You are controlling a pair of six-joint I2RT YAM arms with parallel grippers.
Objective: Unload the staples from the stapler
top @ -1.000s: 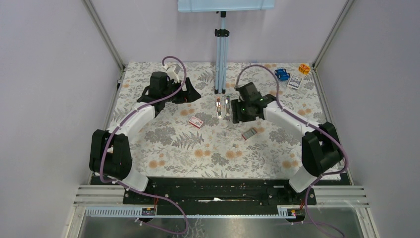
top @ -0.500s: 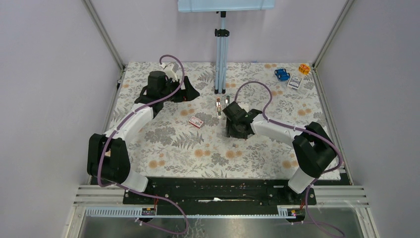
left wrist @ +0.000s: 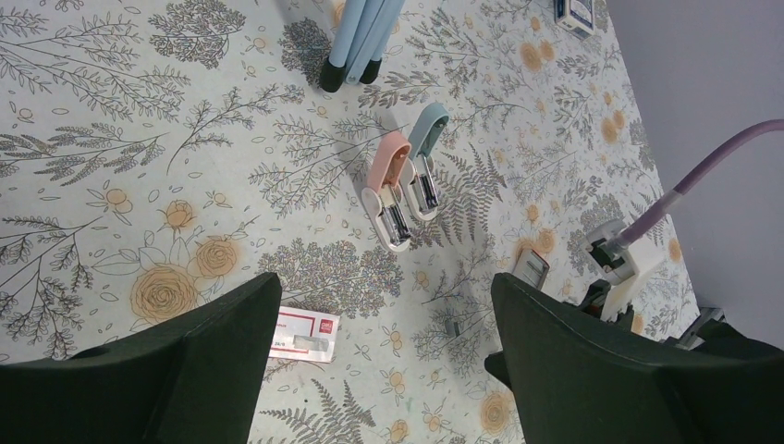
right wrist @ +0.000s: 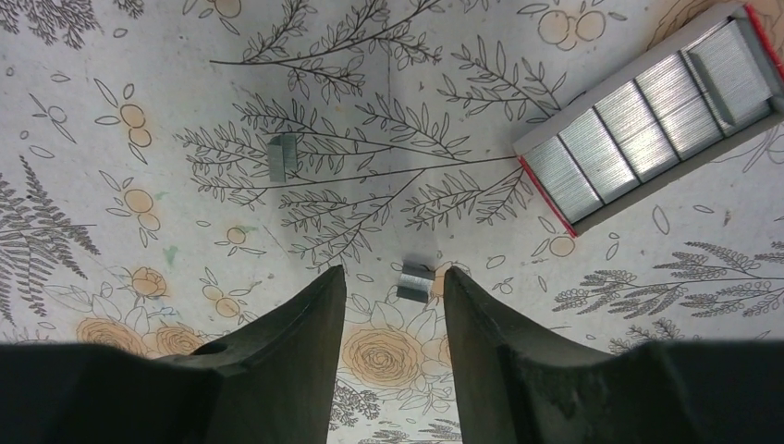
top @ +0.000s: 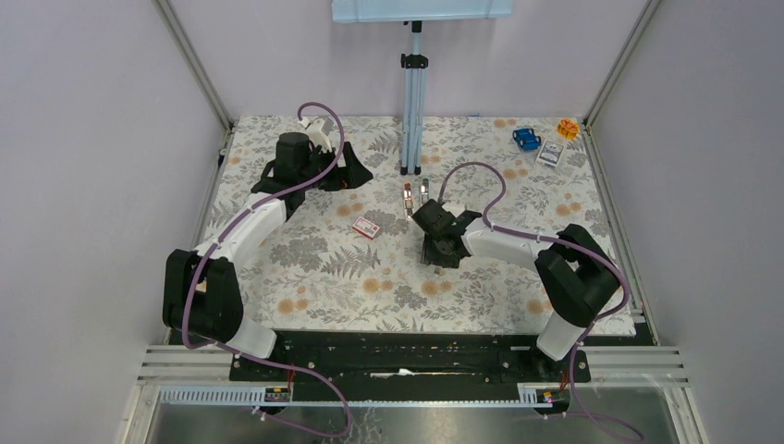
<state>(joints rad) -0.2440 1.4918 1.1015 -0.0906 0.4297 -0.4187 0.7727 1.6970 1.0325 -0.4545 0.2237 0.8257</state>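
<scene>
While the left gripper hovers with its jaws wide apart, the pink stapler and blue stapler lie side by side toward its four o'clock; at their five o'clock the right gripper stands unclosed, a loose staple strip between its fingertips, untouched, with an open staple box at two o'clock

Bright, even overhead light with soft, faint shadows. The worktop pattern is sharp in every view; the right hand looks dark, showing little detail.
</scene>
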